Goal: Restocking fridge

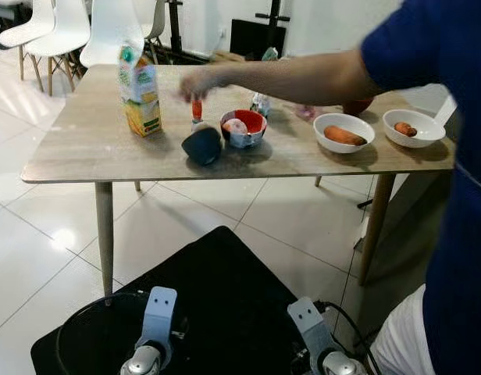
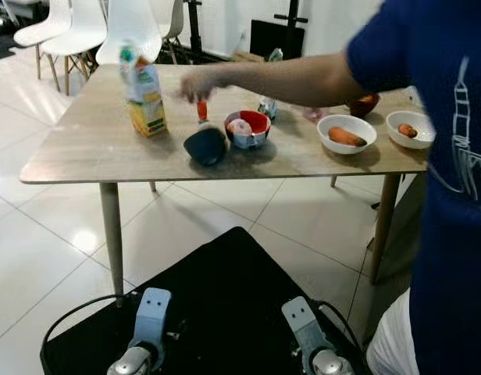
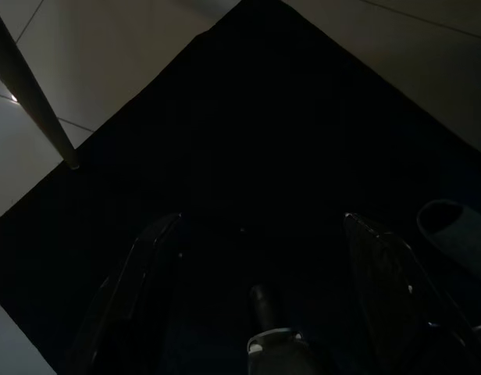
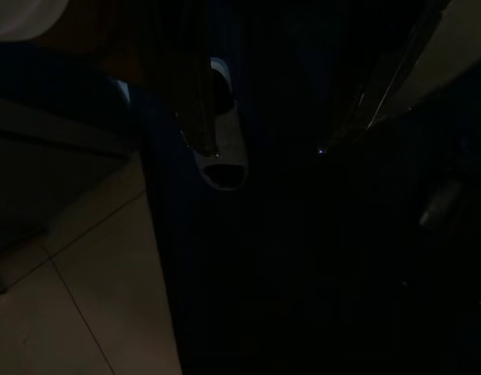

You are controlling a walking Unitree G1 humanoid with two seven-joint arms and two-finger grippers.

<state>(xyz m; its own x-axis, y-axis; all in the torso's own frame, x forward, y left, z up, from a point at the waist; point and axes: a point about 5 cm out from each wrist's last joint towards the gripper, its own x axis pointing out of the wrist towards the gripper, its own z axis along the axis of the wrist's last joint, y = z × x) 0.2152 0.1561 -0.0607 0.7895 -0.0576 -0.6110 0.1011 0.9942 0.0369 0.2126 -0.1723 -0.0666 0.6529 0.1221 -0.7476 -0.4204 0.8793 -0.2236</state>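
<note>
With a person's arm [image 1: 303, 78] stretched over the wooden tabletop [image 1: 84, 144], any reach risks collision or toppling the tall waxy carton [image 1: 140, 94] near the left edge beside glossy round bowls [image 1: 343, 131], while the left gripper [image 3: 260, 258] hangs released and the right gripper's [image 4: 287, 117] state cannot be told.

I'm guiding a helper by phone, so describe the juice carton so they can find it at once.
Start at the wooden table and look to its left part, on the side where the white chairs are. The juice carton stands there upright, apart from the bowls. It is the tallest thing on the table and the only box: green and white on top, yellow-orange at the bottom.
</note>
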